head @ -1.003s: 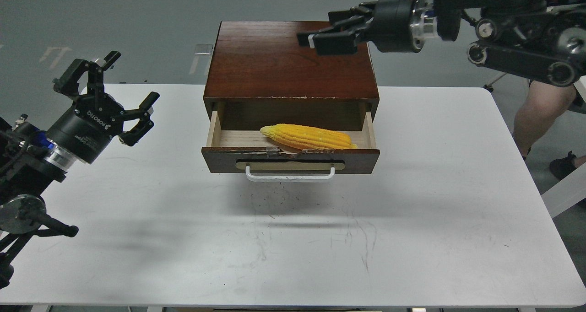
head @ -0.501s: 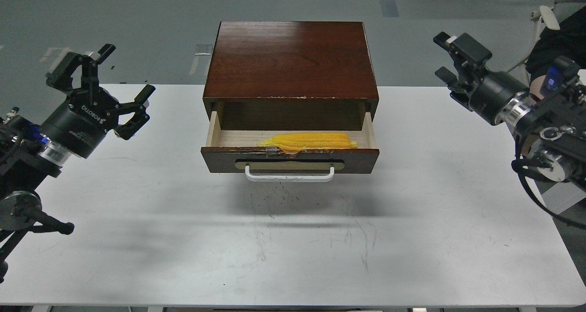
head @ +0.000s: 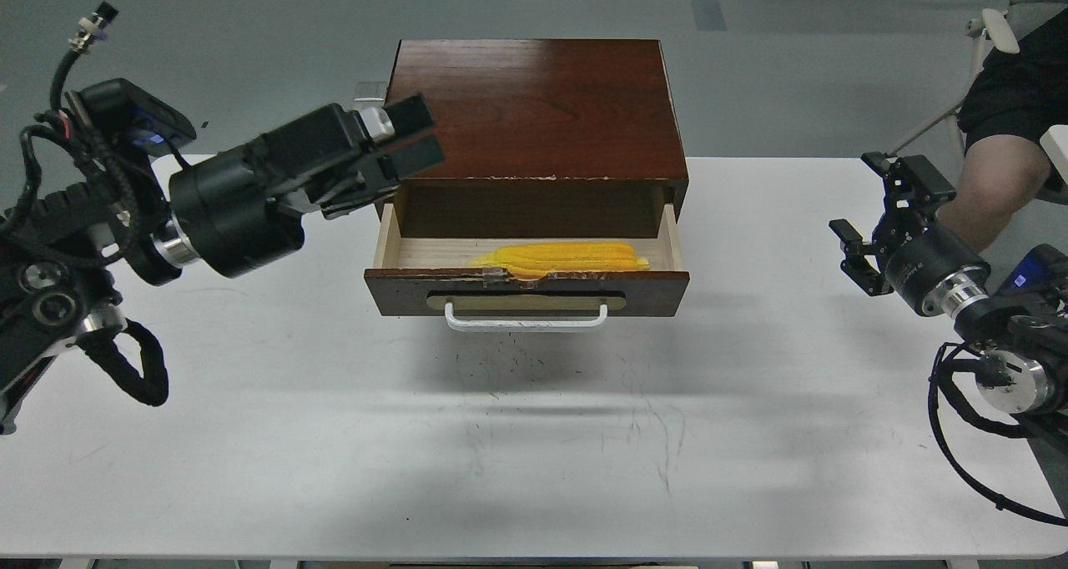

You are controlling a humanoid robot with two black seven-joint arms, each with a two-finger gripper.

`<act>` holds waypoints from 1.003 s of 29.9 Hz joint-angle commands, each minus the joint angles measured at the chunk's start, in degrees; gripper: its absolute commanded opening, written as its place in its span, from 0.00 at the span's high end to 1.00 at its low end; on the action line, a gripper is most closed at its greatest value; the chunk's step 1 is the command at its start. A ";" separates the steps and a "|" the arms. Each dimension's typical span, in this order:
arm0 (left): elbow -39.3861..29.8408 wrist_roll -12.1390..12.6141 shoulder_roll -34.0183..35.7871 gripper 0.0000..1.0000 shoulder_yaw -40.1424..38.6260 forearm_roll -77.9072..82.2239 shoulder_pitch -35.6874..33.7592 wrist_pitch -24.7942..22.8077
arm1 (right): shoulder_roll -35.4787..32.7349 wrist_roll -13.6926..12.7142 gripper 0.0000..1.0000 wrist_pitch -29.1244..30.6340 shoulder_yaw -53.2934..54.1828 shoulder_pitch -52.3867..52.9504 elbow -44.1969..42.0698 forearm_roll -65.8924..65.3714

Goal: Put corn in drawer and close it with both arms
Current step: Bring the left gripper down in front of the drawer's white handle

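The yellow corn (head: 561, 257) lies lengthwise inside the open drawer (head: 526, 290), just behind its dark brown front and above the white bar handle (head: 526, 320). The drawer is pulled out of the dark wood cabinet (head: 538, 106). My left gripper (head: 413, 138) reaches in from the left and hovers at the cabinet's front left corner, above the drawer's left side. Its two fingers are a little apart and hold nothing. My right gripper (head: 878, 206) is open and empty above the table's right side, well away from the drawer.
The cabinet stands at the back middle of a white table (head: 534, 435). A person's leg (head: 989, 185) and a chair are beyond the table's right edge, close to my right arm. Grey floor lies behind.
My left arm has swung right from the table's left side to the cabinet's front left corner. My right gripper has dropped lower and nearer the table's right edge. The corn lies still.
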 commanded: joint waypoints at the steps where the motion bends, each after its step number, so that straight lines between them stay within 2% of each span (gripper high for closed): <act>1: -1.42 -0.25 -4.13 0.00 3.69 15.95 -0.67 0.04 | 0.01 0.00 0.00 -0.09 -0.02 -0.30 -0.08 0.01; 10: -1.16 -0.25 -6.33 0.08 13.09 33.71 -2.52 0.04 | 0.19 0.00 0.00 -0.09 -0.19 -0.48 -0.52 0.01; 11: -1.07 -0.25 -6.33 0.12 14.93 34.68 -2.52 0.04 | 0.19 0.00 0.00 -0.09 -0.28 -0.57 -0.52 0.01; 13: -0.99 -0.16 -6.51 0.29 17.14 34.86 -2.52 0.04 | 0.19 0.00 0.00 -0.09 -0.37 -0.57 -0.52 0.01; 14: -0.46 -0.07 -7.20 0.47 18.01 34.78 -2.52 0.04 | 0.19 0.00 0.00 -0.09 -0.37 -0.57 -0.52 -0.07; 16: 0.15 0.10 -8.17 0.75 18.63 34.51 -2.08 0.04 | 0.19 0.00 0.00 -0.09 -0.37 -0.65 -0.52 0.01; 17: 1.03 0.45 -9.40 1.00 18.98 34.34 -1.65 0.04 | 0.28 0.00 0.00 -0.09 -0.37 -0.83 -0.52 -0.07; 24: 7.27 1.33 -10.99 1.00 19.08 26.97 0.12 0.04 | 0.19 0.00 0.00 -0.09 -0.54 -1.27 -0.52 -0.07; 26: 9.99 4.30 -10.99 1.00 19.08 19.69 0.12 0.04 | 0.19 0.00 0.00 -0.09 -0.54 -1.36 -0.52 -0.07; 29: 12.19 6.86 -10.73 1.00 19.08 13.10 0.12 0.04 | 0.19 0.00 0.00 -0.09 -0.37 -1.53 -0.52 0.01; 30: 12.63 7.04 -10.73 1.00 18.99 11.76 0.12 0.04 | 0.19 0.00 0.00 -0.09 -0.37 -1.53 -0.52 0.01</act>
